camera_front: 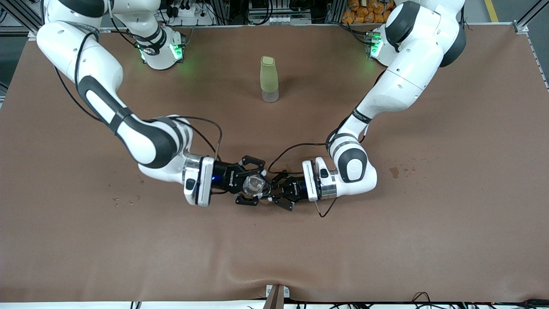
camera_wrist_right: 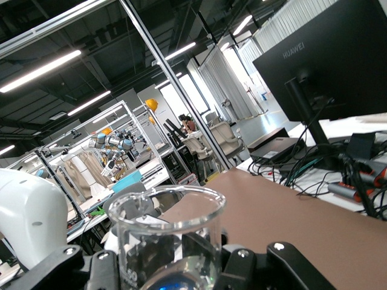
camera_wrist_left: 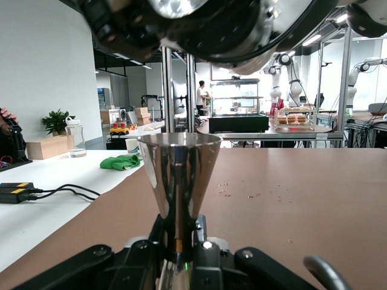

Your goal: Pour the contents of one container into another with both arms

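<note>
The small clear glass cup (camera_front: 253, 185) sits in my right gripper (camera_front: 250, 185), which is shut on it, over the middle of the table. In the right wrist view the glass cup (camera_wrist_right: 166, 235) stands between the black fingers (camera_wrist_right: 242, 269). My left gripper (camera_front: 275, 195) meets it from the left arm's end and is shut on the narrow waist of the silvery jigger (camera_wrist_left: 179, 181), which stands upright with its upper cone open. The right gripper (camera_wrist_left: 199, 24) hangs just above the jigger's mouth. From the front the jigger is mostly hidden by the two grippers.
A tall pale-green bottle (camera_front: 269, 79) stands farther from the front camera, between the two arm bases. Small dark stains (camera_front: 394, 171) mark the brown table cover (camera_front: 386, 240) toward the left arm's end. Black cables loop off both wrists.
</note>
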{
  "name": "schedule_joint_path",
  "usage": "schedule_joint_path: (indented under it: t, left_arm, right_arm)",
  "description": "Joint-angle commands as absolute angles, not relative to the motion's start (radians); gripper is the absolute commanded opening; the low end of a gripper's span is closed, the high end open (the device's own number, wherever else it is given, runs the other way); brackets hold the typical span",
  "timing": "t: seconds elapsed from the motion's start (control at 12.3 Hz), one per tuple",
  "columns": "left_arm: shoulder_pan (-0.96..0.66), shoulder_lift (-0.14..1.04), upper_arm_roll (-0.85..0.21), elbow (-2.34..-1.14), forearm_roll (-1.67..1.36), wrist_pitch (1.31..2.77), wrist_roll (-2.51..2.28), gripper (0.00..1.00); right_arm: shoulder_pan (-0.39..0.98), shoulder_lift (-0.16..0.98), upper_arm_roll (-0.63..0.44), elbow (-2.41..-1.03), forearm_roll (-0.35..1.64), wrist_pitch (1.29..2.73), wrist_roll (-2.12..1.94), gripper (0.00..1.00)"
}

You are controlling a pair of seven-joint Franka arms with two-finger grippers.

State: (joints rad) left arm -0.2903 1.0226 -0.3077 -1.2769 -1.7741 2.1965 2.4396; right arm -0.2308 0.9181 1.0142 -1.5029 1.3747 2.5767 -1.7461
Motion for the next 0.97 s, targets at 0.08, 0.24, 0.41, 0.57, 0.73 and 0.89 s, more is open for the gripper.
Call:
schedule_joint_path:
  t: [0.08, 0.24, 0.41, 0.57, 0.73, 0.89]
  left_arm:
    - [-0.301, 1.029, -0.296, -1.266, -1.813, 2.201, 2.464, 0.00]
    - [-0.299, 1.029, -0.296, -1.270, -1.813, 2.200, 2.459, 0.00]
    - [-0.299, 1.029, -0.296, -1.270, -1.813, 2.200, 2.456, 0.00]
    - [-0.299, 1.026, -0.296, -1.270, -1.813, 2.200, 2.456, 0.00]
    - [-0.293, 1.020, -0.296, -1.272, -1.809, 2.200, 2.447, 0.00]
    - [-0.291, 1.017, -0.296, -1.272, -1.807, 2.198, 2.445, 0.00]
  right_arm:
    - [-0.285, 0.793, 1.031, -1.633, 1.394, 2.588, -1.591, 0.00]
    - [-0.290, 0.729, 1.029, -1.678, 1.394, 2.588, -1.475, 0.00]
    - [-0.285, 0.677, 1.023, -1.707, 1.394, 2.588, -1.363, 0.00]
    - [-0.278, 0.651, 1.022, -1.716, 1.394, 2.588, -1.258, 0.00]
    - [-0.258, 0.646, 1.017, -1.720, 1.394, 2.598, -1.171, 0.00]
    - [-0.242, 0.646, 1.016, -1.720, 1.394, 2.620, -1.082, 0.00]
